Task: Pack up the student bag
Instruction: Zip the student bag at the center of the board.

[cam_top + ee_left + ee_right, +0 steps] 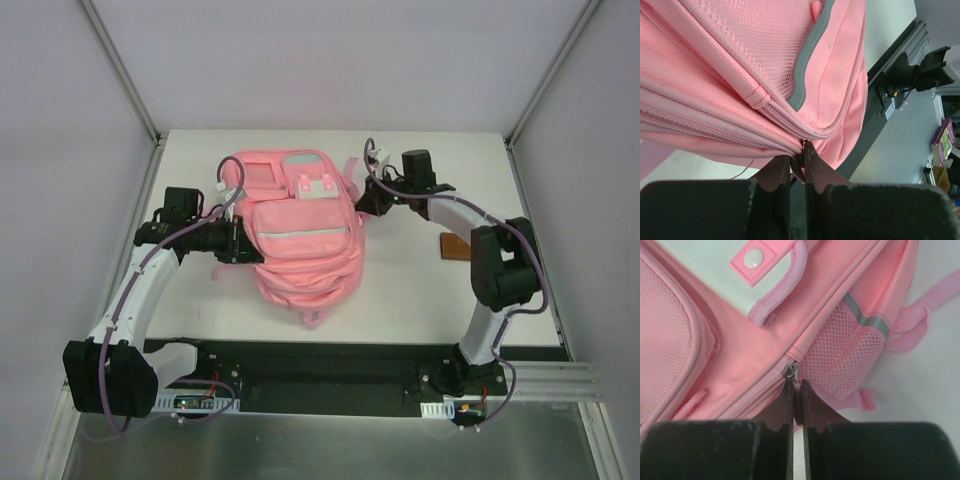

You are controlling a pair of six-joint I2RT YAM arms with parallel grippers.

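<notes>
The student bag (pixel 300 235), a large pink backpack, lies flat in the middle of the white table, front pockets up. My left gripper (pixel 240 243) is at the bag's left side. In the left wrist view it (pixel 799 159) is shut on a small dark tab at the bag's (pixel 755 75) zipped edge. My right gripper (pixel 368 197) is at the bag's upper right side. In the right wrist view it (pixel 796 390) is shut on the pull tab of a metal zip slider (pixel 792 372), next to the mesh side pocket (pixel 840 362). That zip looks closed.
A small flat brown object (pixel 456 247) lies on the table to the right of the bag, under my right arm. A black rail (pixel 330 365) runs along the near edge. White walls stand on the left, back and right.
</notes>
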